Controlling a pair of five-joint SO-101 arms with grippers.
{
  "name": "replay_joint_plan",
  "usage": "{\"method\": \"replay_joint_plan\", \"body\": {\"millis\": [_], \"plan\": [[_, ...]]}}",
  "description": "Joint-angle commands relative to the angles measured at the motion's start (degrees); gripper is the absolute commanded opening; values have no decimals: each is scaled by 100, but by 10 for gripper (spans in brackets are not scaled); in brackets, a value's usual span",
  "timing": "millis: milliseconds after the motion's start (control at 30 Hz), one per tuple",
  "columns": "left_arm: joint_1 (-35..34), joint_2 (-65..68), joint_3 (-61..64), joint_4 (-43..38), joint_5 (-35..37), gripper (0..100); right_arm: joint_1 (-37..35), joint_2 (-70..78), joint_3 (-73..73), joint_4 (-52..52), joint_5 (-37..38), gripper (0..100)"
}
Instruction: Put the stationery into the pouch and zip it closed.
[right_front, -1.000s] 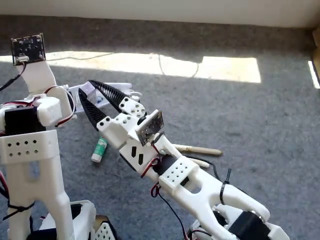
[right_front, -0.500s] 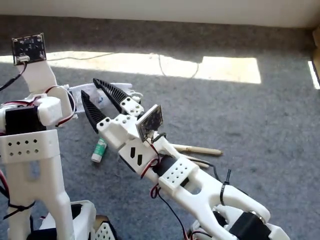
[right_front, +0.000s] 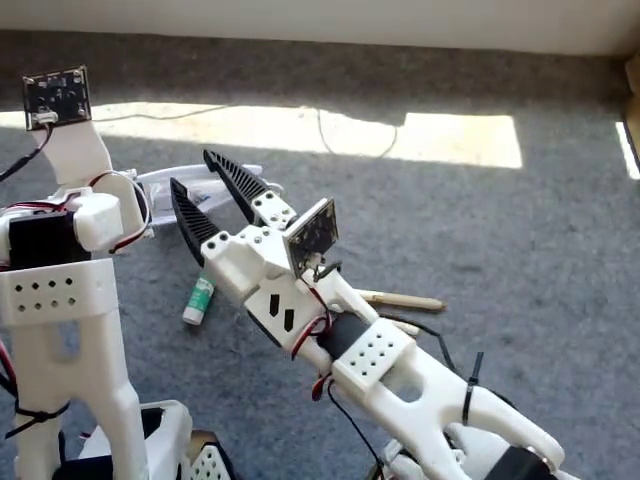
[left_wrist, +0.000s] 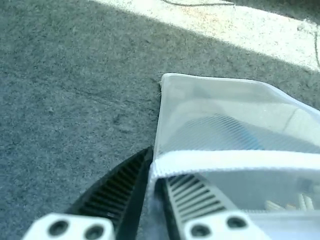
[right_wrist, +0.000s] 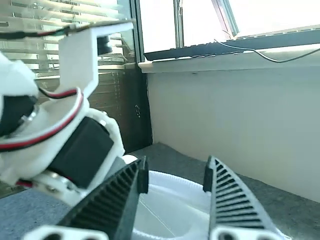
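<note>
Left wrist view: the left hand (left_wrist: 155, 166) is clamped on the pouch (left_wrist: 225, 130) rim. High view: the right hand (right_front: 192, 170) is spread open and empty, fingertips at the pouch. Back beside its wrist the glue stick (right_front: 198, 300) lies on the carpet (right_front: 520, 230), the pencil (right_front: 400, 299) farther behind.

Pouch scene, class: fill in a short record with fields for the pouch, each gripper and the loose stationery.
Pouch: translucent white, something blue inside
Left gripper: shut on the pouch's rim
Right gripper: open, pointed at the pouch
Loose stationery: glue stick and wooden stick, both on the grey carpet, outside the pouch
</note>
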Motion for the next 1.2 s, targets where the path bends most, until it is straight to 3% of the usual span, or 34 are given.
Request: {"method": "replay_joint_plan", "body": {"millis": [0, 167, 400, 533, 833, 1167], "plan": [[-66, 4, -268, 0, 44, 7, 154, -936, -101, 1059, -79, 176], [-75, -4, -268, 9, 44, 7, 602, -1763, -215, 2844, -79, 176], [-84, -22, -286, 9, 44, 7, 1640, -2290, -1508, 6088, -79, 176], [-84, -22, -286, 9, 44, 7, 2123, -2308, -1982, 7363, 44, 176], [-84, -31, -268, 0, 44, 7, 2255, -2299, -1569, 8980, 1556, 176], [-84, -22, -259, 9, 44, 7, 2264, -1692, -752, 9103, 2488, 176]]}}
